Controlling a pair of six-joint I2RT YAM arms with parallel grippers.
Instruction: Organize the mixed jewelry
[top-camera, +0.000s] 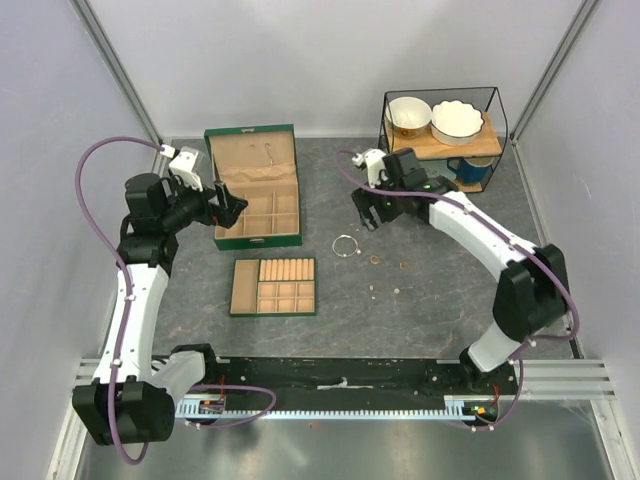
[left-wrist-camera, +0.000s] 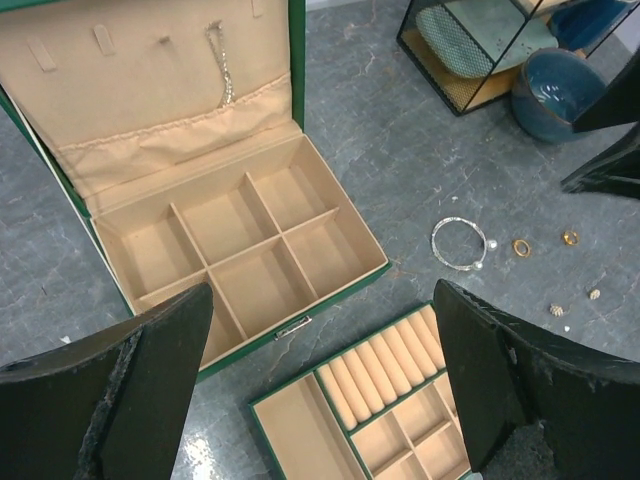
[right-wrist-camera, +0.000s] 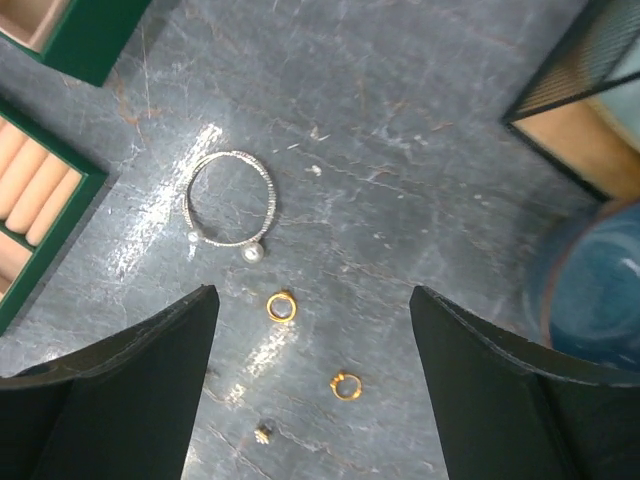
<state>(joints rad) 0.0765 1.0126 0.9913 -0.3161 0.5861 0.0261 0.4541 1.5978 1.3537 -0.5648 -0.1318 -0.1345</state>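
Here, note the right tool (right-wrist-camera: 310, 292) spread wide and empty above the worktop (right-wrist-camera: 400, 150). Find the silvery bangle (right-wrist-camera: 228, 200) flat just ahead, toward its left finger, the first gold ring (right-wrist-camera: 281, 306) almost between the fingertips, and the second gold ring (right-wrist-camera: 345, 385) and tiny stud (right-wrist-camera: 264, 431) nearer the wrist. Probably best to take one piece only: centre over the first gold ring, descend straight, pinch low, and avoid nudging the bangle's pearl end. Leave the left tool (left-wrist-camera: 322, 288), likewise wide and holding nothing, over the green box (left-wrist-camera: 240, 250).

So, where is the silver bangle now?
In the top view, the bangle lies on the table right of the green box, with a gold ring beside it.
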